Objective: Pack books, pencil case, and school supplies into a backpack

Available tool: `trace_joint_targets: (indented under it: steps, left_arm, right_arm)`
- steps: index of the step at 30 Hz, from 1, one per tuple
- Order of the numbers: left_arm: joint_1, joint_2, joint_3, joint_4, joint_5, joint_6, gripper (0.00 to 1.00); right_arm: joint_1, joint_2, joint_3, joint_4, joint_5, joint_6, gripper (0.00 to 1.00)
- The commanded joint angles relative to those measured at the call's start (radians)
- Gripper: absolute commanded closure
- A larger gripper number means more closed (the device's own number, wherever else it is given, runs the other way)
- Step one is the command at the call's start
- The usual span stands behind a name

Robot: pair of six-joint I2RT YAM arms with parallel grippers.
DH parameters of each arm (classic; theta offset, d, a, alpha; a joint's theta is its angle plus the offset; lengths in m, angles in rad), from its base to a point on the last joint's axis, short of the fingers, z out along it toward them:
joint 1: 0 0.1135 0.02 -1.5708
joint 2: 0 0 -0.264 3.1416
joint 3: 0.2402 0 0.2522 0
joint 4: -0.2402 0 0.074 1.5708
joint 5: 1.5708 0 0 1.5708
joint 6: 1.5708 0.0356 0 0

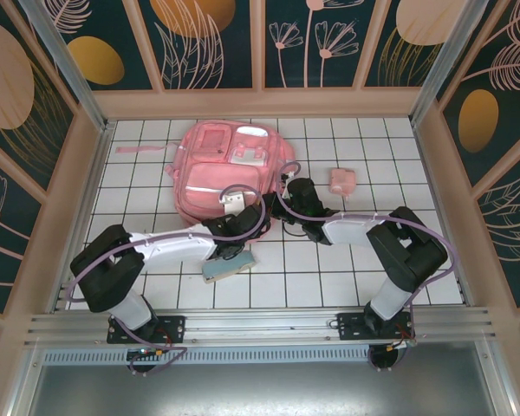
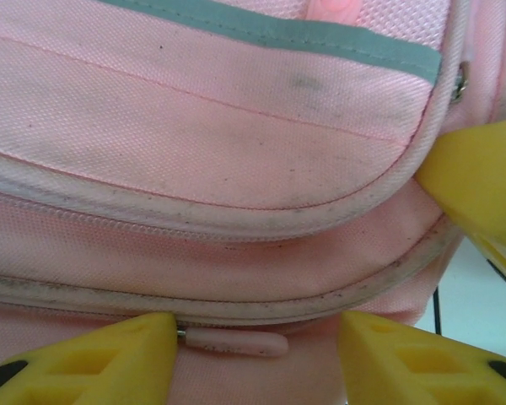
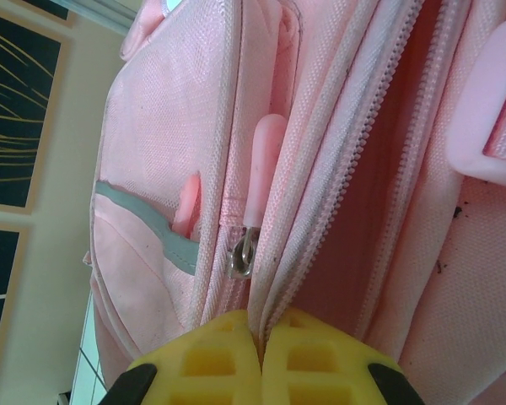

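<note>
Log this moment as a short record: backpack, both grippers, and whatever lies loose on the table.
backpack: lying front up on the tiled table, one zipper open
left gripper: open, straddling a pink zipper pull
right gripper: shut on the backpack's edge beside the open zipper
pencil case: on the table, partly under the left arm
school supplies: on the table right of the backpack, untouched
</note>
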Motion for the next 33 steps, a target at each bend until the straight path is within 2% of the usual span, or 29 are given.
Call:
trace_joint_targets:
  steps: [1,4,6,11,14,18,33]
  left_arm:
    - [0.019,0.037,0.033,-0.04,-0.069,-0.022,0.48]
    - [0.028,0.055,0.04,-0.054,-0.088,-0.023,0.55]
    - [0.03,0.067,0.042,-0.066,-0.099,-0.024,0.65]
    - [0.029,0.074,0.033,-0.076,-0.107,-0.03,0.79]
    - [0.029,0.05,0.023,-0.082,-0.113,-0.029,0.83]
    - [0.029,0.005,-0.008,-0.095,-0.13,-0.029,1.0]
    - [0.081,-0.18,-0.162,-0.107,-0.169,0.004,1.0]
  right_arm:
    - [0.028,-0.05,0.04,0.08,-0.041,-0.015,1.0]
    - [0.028,-0.054,0.037,0.079,-0.038,-0.016,1.0]
    - [0.024,-0.06,0.035,0.075,-0.032,-0.016,1.0]
    - [0.011,-0.071,0.035,0.073,-0.032,-0.018,1.0]
    - [0.007,-0.07,0.037,0.065,-0.033,-0.022,1.0]
    - [-0.005,-0.072,0.037,0.062,-0.033,-0.025,1.0]
    - [-0.06,-0.112,0.041,0.031,-0.042,-0.046,1.0]
